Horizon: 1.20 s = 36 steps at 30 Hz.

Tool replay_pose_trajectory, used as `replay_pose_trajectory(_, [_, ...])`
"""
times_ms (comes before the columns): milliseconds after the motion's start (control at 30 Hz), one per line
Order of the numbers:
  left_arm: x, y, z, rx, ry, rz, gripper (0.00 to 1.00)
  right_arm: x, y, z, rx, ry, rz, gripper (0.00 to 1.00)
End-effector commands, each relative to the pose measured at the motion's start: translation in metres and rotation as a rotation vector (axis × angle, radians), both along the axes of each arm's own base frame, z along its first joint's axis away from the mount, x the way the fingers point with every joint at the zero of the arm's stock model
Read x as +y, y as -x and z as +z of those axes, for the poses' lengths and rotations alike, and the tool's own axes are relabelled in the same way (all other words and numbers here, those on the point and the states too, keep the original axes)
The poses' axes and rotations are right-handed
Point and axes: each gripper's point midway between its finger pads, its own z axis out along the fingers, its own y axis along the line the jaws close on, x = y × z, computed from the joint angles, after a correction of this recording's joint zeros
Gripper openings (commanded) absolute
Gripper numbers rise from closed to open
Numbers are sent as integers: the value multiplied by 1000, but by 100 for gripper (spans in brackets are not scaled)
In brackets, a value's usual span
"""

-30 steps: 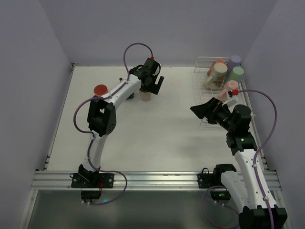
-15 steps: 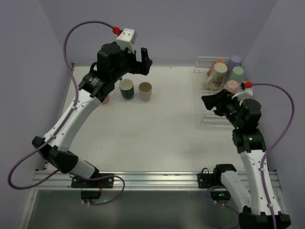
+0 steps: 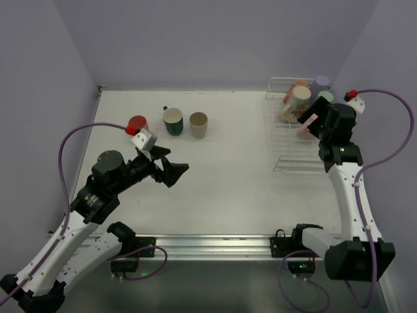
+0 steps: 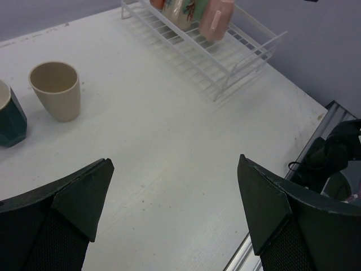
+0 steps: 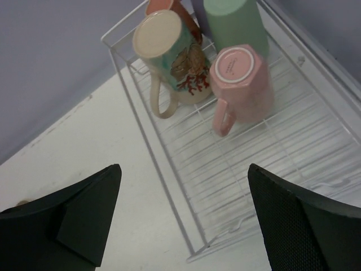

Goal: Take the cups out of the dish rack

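Observation:
The white wire dish rack (image 3: 287,168) stands at the back right. It holds a cream patterned mug (image 5: 169,53), a pink mug (image 5: 242,84), a light green tumbler (image 5: 234,22), a salmon cup (image 3: 300,85) and a lavender cup (image 3: 322,82), all upside down or tilted. A red cup (image 3: 137,122), a dark green cup (image 3: 173,121) and a tan cup (image 3: 199,124) stand on the table at the back left. My right gripper (image 5: 183,169) is open and empty above the rack's left rim, short of the pink mug. My left gripper (image 3: 171,171) is open and empty over the table's left middle.
The rack also shows in the left wrist view (image 4: 225,62), with the tan cup (image 4: 56,90) to its left. The near half of the rack holds no cups. A metal rail (image 3: 215,244) runs along the table's front edge. Purple walls close in on three sides.
My left arm has swung from the back by the three cups to the near left, open and empty. My right gripper has moved back over the rack toward the pink mug.

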Motion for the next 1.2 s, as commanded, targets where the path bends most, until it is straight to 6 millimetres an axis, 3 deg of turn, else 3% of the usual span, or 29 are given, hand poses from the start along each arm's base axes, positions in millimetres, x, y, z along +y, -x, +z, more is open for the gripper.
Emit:
replay_pose_trajectory(0, [8, 21, -4, -74, 16, -38, 100, -37, -23, 6, 27, 78, -143, 98])
replay_pose_trajectory(33, [11, 21, -16, -58, 6, -20, 100, -42, -29, 5, 36, 84, -160, 99])
replay_pose_trajectory(67, [17, 19, -22, -55, -2, 13, 100, -45, -38, -9, 77, 94, -156, 99])
replay_pose_trajectory(200, [26, 18, -33, -63, -16, 70, 100, -62, -60, -27, 90, 114, -152, 99])
replay_pose_trajectory(267, [26, 17, -32, -66, -25, 80, 100, -67, -69, -29, 99, 107, -143, 99])
replay_pose_trajectory(300, [24, 16, -34, -59, -30, 78, 100, -67, -76, -42, 130, 98, -122, 99])
replay_pose_trajectory(500, [19, 17, -36, -55, -45, 63, 100, -72, -95, -53, 171, 117, -102, 99])
replay_pose_trajectory(733, [18, 16, -40, -44, -59, 67, 100, -78, -116, -100, 284, 135, -75, 99])
replay_pose_trajectory(1167, [15, 10, -49, -17, -84, 73, 100, -92, -144, -121, 312, 217, -68, 99])
